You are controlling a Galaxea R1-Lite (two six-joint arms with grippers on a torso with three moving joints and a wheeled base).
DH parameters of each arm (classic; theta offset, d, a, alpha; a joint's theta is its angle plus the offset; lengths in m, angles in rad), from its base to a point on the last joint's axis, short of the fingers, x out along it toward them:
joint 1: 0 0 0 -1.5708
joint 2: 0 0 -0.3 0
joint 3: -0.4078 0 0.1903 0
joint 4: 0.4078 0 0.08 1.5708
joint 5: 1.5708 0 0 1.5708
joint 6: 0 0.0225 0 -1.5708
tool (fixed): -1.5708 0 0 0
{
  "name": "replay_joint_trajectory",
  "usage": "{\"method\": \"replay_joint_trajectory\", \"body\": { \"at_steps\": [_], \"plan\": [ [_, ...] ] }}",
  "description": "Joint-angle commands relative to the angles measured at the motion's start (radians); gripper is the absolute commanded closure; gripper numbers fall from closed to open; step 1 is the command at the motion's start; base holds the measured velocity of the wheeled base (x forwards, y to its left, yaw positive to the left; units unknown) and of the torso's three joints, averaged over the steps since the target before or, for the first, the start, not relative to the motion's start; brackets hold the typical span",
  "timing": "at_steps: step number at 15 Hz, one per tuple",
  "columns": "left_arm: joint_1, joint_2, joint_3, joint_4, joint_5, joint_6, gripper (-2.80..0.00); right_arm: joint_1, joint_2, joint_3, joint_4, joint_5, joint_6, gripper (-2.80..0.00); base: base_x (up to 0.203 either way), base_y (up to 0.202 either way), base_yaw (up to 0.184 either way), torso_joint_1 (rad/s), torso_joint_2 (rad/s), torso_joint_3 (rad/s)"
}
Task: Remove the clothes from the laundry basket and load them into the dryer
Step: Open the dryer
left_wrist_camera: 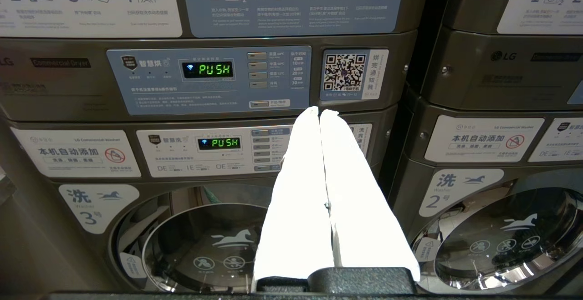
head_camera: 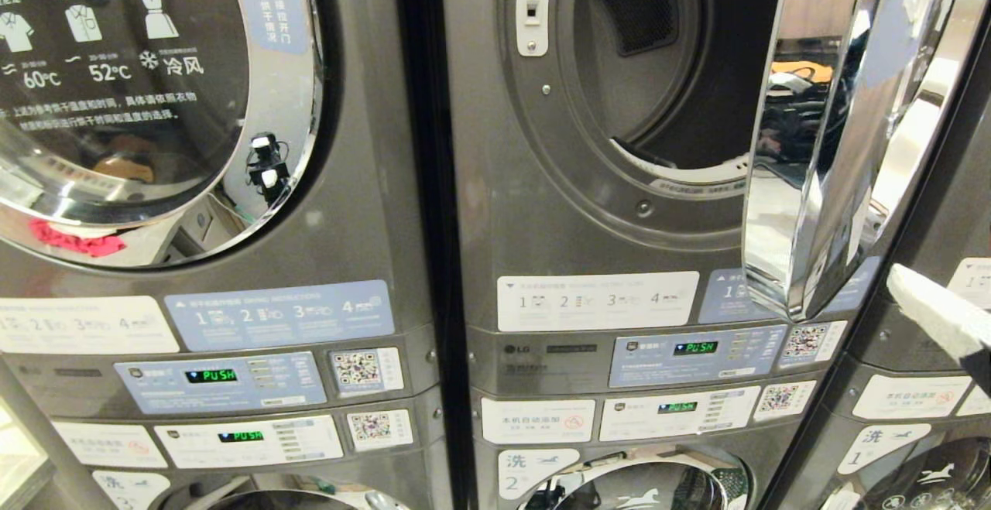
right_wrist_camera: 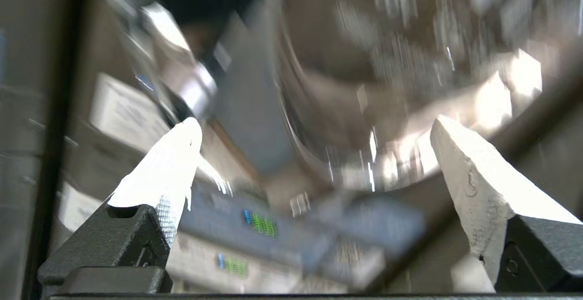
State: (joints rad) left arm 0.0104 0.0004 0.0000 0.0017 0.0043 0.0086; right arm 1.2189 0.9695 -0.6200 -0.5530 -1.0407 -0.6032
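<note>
The dryer [head_camera: 542, 208] in the middle column stands open, and the part of its dark drum [head_camera: 658, 77] that shows holds no clothes. Its chrome door [head_camera: 813, 154] is swung out to the right. The laundry basket and the clothes are out of view. My right gripper [right_wrist_camera: 314, 127] is open with nothing between its fingers, low and to the right of the open door. One white finger [head_camera: 933, 313] of it shows at the head view's right edge. My left gripper [left_wrist_camera: 319, 111] is shut and empty, pointing at the left column's control panels.
The left dryer's door [head_camera: 147, 92] is closed. Control panels [head_camera: 681, 355] showing green "PUSH" sit under both dryers, with washer doors [left_wrist_camera: 205, 245] below them. A third machine column [head_camera: 921, 386] stands at the far right, close to my right gripper.
</note>
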Motion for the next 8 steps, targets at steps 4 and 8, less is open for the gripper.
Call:
{"method": "replay_joint_trajectory", "body": {
  "at_steps": [4, 8],
  "plan": [
    [0.000, 0.000, 0.002, 0.000, 0.000, -0.001, 0.00, -0.003, -0.068, 0.127, 0.009, -0.070, 0.081, -2.80, 0.000, 0.000, 0.000, 0.000, 0.00, 0.000],
    [0.000, 0.000, 0.002, 0.000, 0.000, -0.001, 0.00, -0.001, -0.097, 0.245, 0.010, -0.006, 0.160, -2.80, 0.000, 0.000, 0.000, 0.000, 0.00, 0.000]
  ]
}}
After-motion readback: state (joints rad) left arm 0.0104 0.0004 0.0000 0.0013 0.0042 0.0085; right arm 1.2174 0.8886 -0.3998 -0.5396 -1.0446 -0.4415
